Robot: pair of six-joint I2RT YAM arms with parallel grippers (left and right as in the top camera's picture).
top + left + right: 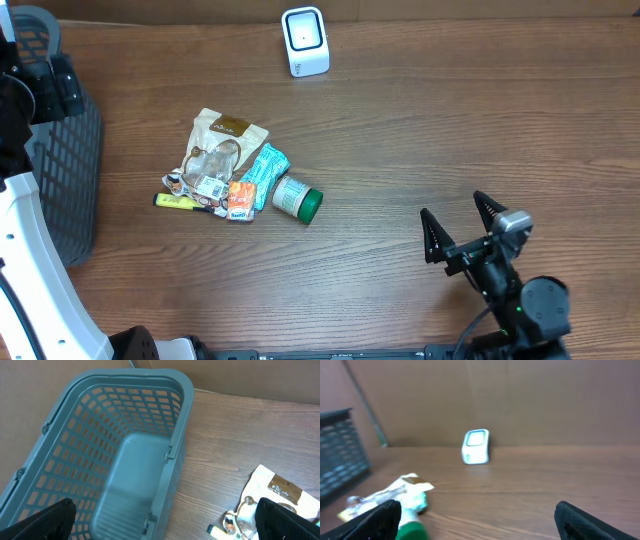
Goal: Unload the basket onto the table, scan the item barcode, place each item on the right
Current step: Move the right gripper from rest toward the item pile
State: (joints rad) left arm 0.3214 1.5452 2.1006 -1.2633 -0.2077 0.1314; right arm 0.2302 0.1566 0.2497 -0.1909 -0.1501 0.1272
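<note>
A small heap of items lies left of the table's middle: a beige pouch, a teal packet, a white jar with a green lid, a yellow marker and an orange packet. The white barcode scanner stands at the far edge, also seen as the scanner. My right gripper hovers open at the near right, well apart from the heap and holding nothing. My left gripper hangs open over the basket, empty, with the pouch at its right.
A grey mesh basket stands at the table's left edge; in the left wrist view the basket looks empty. A brown cardboard wall backs the table behind the scanner.
</note>
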